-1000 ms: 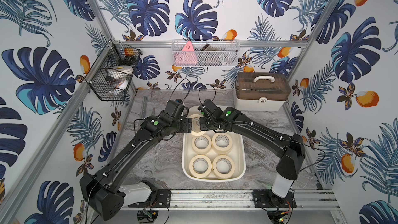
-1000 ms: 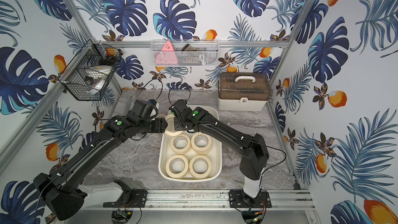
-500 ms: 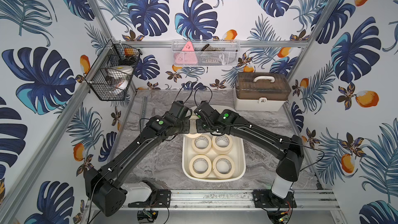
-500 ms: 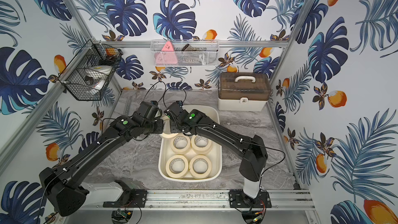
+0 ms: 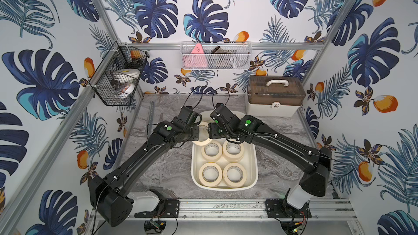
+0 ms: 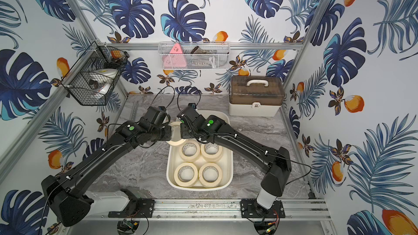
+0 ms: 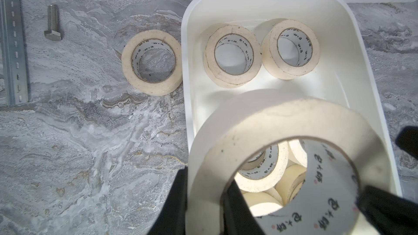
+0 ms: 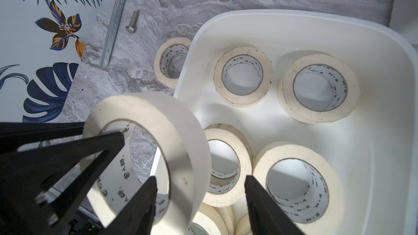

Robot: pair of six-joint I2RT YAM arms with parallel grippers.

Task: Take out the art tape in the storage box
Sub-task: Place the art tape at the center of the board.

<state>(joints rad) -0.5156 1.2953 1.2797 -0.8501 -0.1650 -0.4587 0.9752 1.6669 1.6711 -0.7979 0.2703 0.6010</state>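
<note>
Left gripper [image 7: 204, 191] clamped on the wall of one art tape roll [image 7: 260, 118], above the rim of the storage box [image 7: 334, 100]. Right gripper [image 8: 200, 179] jaws apart, not gripping it. Looks like handover. Next: left swings it clear, sets it beside the loose roll [image 7: 156, 87] on the table [image 7: 67, 143].

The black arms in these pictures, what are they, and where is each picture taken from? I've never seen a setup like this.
They are two robot arms at a marble table. Two pictures look down from overhead; two come from cameras on the arms' wrists. A cream storage box holds tape rolls; another roll and a bolt lie on the table outside it. The left claw grips one roll by its wall; the right claw stands open next to it.
</note>
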